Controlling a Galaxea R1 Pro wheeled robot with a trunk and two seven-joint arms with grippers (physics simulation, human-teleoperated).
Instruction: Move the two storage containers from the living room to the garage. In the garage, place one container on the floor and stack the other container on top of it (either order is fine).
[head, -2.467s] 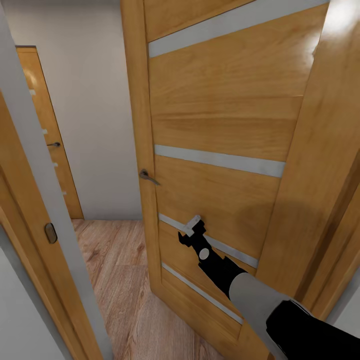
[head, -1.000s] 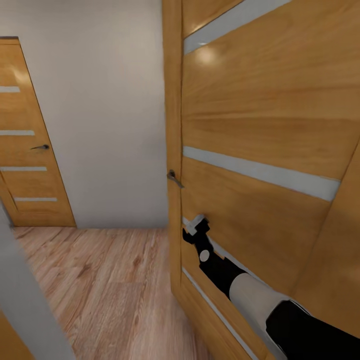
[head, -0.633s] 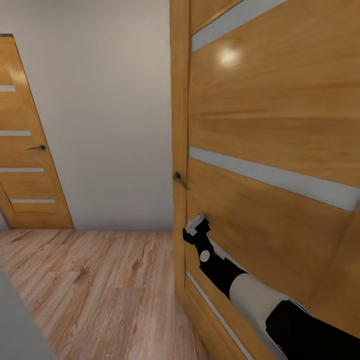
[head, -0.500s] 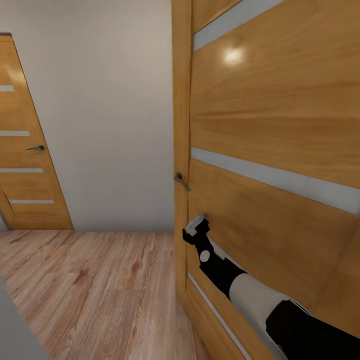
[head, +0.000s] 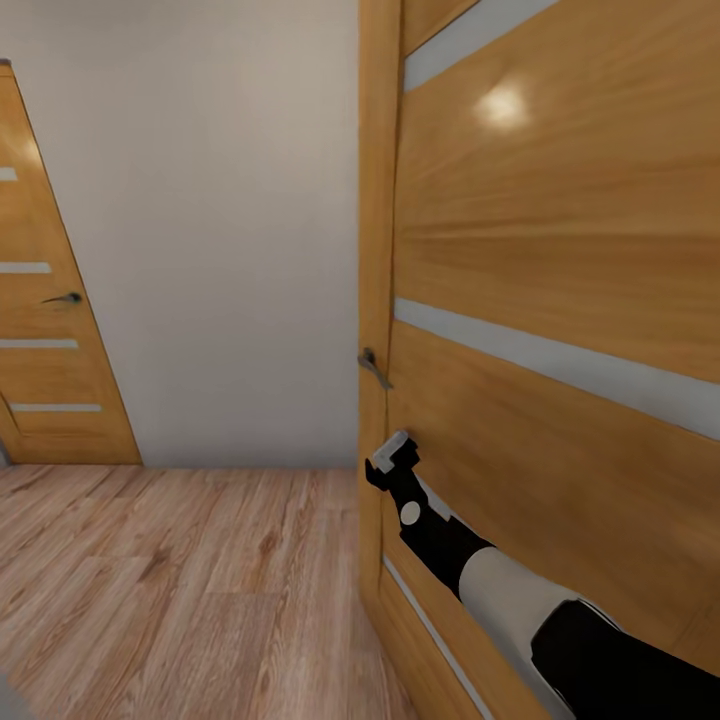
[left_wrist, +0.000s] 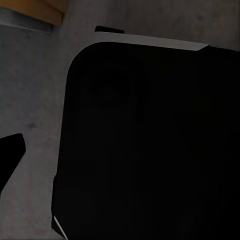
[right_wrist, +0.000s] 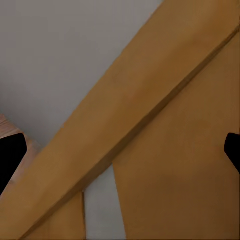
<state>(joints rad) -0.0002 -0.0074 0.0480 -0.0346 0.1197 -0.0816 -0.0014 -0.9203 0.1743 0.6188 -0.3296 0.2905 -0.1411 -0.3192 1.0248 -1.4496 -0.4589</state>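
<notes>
Far left, a closed wooden door (head: 45, 330) in a pale wall (head: 220, 230); wood plank floor (head: 180, 590) below. Right, an open door (head: 560, 300) with lever handle (head: 374, 366). Right gripper (head: 392, 456) beside its face, fingers spread apart, empty. Left gripper's state cannot be told.

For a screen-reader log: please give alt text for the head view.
The right arm's gripper reaches toward an open wooden door, just below its metal handle. Left of it are a light wood plank floor, a pale wall and a second, closed door.
</notes>
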